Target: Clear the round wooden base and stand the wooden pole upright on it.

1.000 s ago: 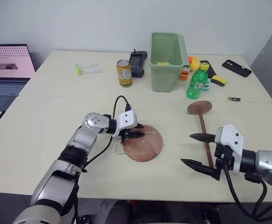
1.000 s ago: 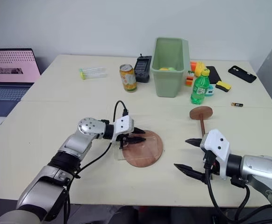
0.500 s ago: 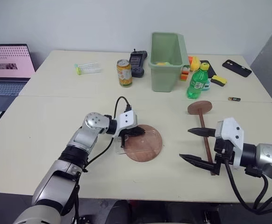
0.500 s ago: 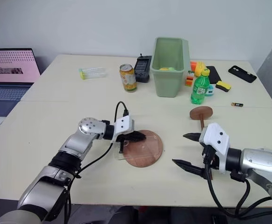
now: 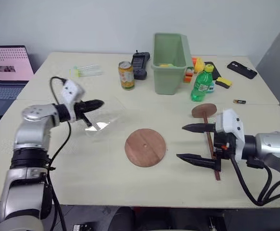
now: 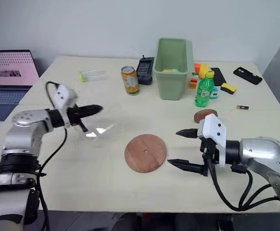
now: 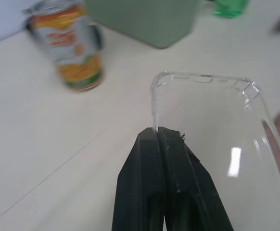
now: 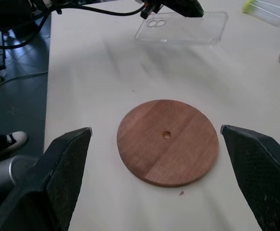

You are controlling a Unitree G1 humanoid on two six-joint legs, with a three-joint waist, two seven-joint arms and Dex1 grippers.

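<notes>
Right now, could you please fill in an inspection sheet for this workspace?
Surface: pale table, two tops pushed together.
Job's things: round wooden base lies bare, centre hole showing; wooden pole lies flat to its right, disc end pointing away.
Clutter: clear phone case, soda can, green bin, green bottle, black handset, clear tube, black phone.
Grippers: left gripper shut on the case's edge, holding it above the table; right gripper open, over the pole.
Cables: black cable along the left arm.
Surroundings: laptop at left, white wall.
</notes>
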